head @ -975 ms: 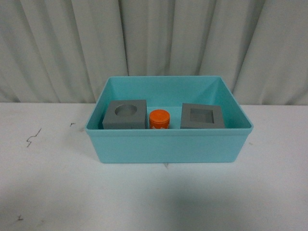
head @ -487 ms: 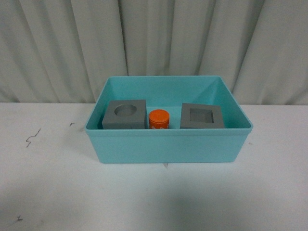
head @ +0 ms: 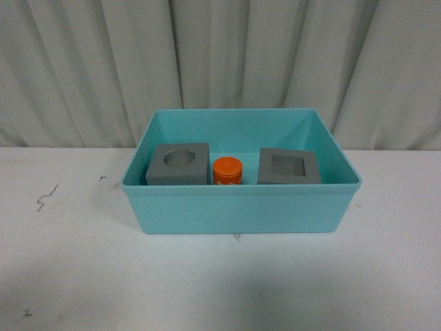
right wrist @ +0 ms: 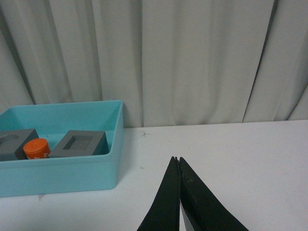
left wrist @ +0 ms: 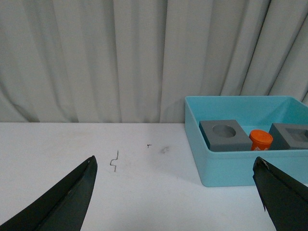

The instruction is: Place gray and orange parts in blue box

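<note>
Sitting mid-frame inside the turquoise plastic bin [head: 241, 207], matte gray cubes [head: 179, 164] and orange cylinder [head: 228, 170] are looking rigid, light, side-graspable; left gripper [left wrist: 175, 192] is gaping empty, right gripper [right wrist: 177, 192] closed empty

Lab/test setup, white table [head: 83, 276], gray curtain [head: 83, 69] backdrop

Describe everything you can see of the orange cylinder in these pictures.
The orange cylinder is small, smooth and plastic-looking, with a flat round top. It stands upright on the floor of the blue box, between the two gray cubes, close beside the round-recess cube and apart from the square-recess cube. No gripper touches it.
</note>
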Robot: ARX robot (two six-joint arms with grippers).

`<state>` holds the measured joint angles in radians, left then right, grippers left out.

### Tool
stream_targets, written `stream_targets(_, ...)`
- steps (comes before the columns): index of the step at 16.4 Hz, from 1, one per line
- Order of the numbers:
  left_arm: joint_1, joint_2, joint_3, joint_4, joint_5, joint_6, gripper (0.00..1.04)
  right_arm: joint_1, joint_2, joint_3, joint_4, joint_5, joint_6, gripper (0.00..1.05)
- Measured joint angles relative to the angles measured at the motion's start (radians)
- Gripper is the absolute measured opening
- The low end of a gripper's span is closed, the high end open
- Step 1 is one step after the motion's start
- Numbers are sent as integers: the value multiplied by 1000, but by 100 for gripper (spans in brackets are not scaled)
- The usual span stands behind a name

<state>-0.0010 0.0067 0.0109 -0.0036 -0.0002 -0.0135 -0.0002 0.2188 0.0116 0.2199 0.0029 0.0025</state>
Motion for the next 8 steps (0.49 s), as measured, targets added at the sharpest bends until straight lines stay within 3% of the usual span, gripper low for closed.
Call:
stream_targets(3, 0, 0, 0, 0, 0, 0, 98, 0, -45, 0, -46, 0, 0, 2)
stream_targets(4, 0, 0, 0, 0, 0, 0, 98, 0, -145, 0, -201, -2, 0, 2)
stream_targets(8, 0, 0, 0, 0, 0, 0, 98, 0, -214, 0, -222, -1, 0, 2)
